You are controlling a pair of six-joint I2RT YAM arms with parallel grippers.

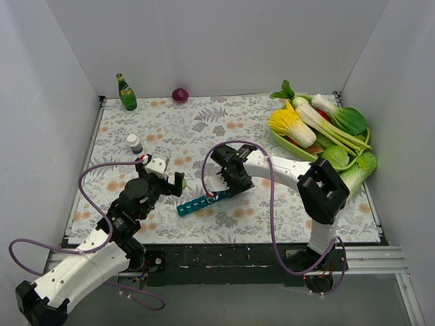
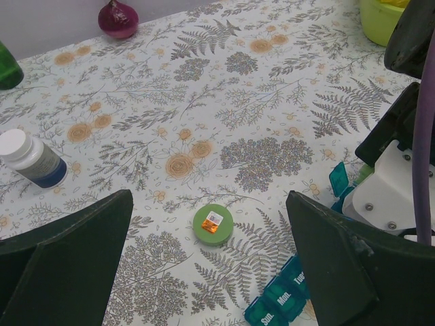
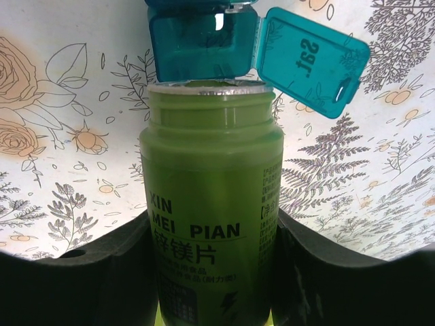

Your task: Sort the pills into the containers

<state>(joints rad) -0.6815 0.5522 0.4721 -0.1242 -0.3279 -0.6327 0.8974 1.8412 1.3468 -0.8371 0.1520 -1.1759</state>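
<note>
Teal pill organizer point(image 1: 194, 205) lies flat on the tabletop point(image 1: 224, 129), close to the near edge and about midway between the left and right edges, slanting with its "Sun" end toward the near-left corner. The "Sat" lid point(image 3: 312, 68) at the opposite end stands flipped open; the "Sun" and "Mon" lids seen from the left wrist are down. The right jaws are clamped on a green jar point(image 3: 211, 204), uncapped (foil remnant round the rim), held tilted with its mouth right at the open "Sat" compartment; whether rim and compartment touch cannot be told. The left jaws are spread wide and grip nothing, poised above the tabletop to the left of the organizer. A green cap point(image 2: 213, 223) lies flat on the tabletop beneath them, near the strip but apart from it. A white bottle point(image 1: 134, 143) stands upright toward the left edge. A green glass bottle point(image 1: 126, 93) and a purple onion point(image 1: 180, 94) stand along the far edge; a tray of vegetables point(image 1: 325, 132) fills the far-right corner.
</note>
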